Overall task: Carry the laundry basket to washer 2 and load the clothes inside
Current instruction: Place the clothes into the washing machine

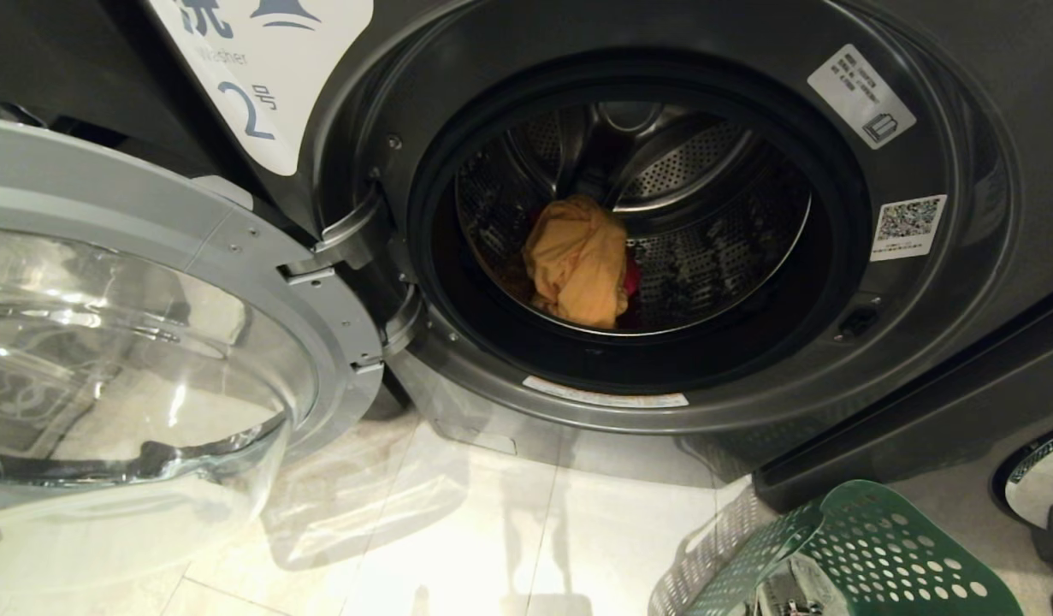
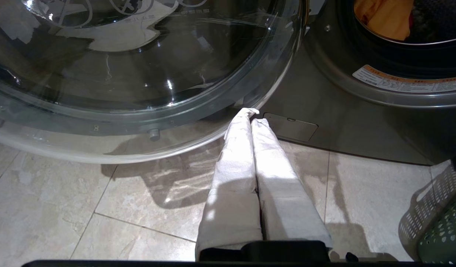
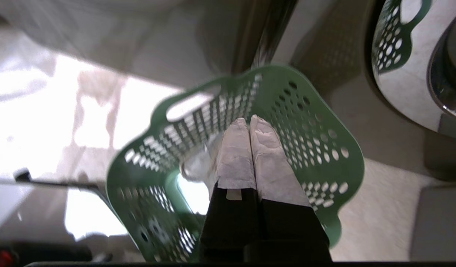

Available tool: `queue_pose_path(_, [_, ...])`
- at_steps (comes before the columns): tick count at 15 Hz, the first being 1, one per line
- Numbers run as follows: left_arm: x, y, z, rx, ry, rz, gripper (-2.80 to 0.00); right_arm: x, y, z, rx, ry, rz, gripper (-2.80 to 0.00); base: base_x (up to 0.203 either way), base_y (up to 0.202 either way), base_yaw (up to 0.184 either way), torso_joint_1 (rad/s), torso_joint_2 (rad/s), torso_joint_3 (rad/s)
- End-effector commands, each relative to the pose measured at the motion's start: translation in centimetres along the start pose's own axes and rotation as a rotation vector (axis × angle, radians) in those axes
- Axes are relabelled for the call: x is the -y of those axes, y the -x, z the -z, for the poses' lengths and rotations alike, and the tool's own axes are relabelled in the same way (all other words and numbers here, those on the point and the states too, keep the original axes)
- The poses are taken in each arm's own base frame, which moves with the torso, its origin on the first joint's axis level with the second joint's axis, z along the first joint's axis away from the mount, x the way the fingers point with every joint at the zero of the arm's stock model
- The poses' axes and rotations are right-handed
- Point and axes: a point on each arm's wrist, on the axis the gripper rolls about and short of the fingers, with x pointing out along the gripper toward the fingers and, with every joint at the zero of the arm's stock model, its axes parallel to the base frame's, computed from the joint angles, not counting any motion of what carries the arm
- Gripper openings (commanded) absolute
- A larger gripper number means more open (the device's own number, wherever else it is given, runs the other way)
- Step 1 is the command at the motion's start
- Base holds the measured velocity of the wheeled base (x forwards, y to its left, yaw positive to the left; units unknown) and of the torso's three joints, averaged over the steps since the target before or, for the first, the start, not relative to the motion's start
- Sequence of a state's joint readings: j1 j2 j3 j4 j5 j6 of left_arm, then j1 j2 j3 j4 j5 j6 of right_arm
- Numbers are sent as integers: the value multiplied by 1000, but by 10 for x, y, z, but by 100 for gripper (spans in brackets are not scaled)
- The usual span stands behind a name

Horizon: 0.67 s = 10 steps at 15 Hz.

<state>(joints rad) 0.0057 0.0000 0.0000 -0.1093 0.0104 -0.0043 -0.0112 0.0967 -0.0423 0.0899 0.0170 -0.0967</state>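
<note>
Washer 2 (image 1: 945, 282) stands with its round glass door (image 1: 133, 359) swung open to the left. Inside the steel drum lies the yellow-orange garment (image 1: 577, 265), and a sliver of the magenta-pink one (image 1: 632, 278) shows behind it. The green perforated laundry basket (image 1: 868, 547) sits on the floor at the lower right; a whitish-grey garment shows in it. My right gripper (image 3: 249, 119) hangs over the basket (image 3: 309, 148), shut and holding nothing. My left gripper (image 2: 252, 115) is low above the tiles under the door's rim (image 2: 198, 107), shut with nothing in it. Neither arm appears in the head view.
The open door juts out over the pale tiled floor (image 1: 492, 530) on the left. Another washer's chrome-rimmed door (image 1: 1039, 475) shows at the far right, next to the basket. A dark plinth (image 1: 919, 428) runs below the washer front.
</note>
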Motion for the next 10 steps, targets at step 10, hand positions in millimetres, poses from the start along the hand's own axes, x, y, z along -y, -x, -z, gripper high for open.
queue_pose_path(10, [0, -2, 11, -40, 0, -1, -280, -1, 6, 6, 92, 6, -14, -280, 0, 0, 0, 0, 0, 0])
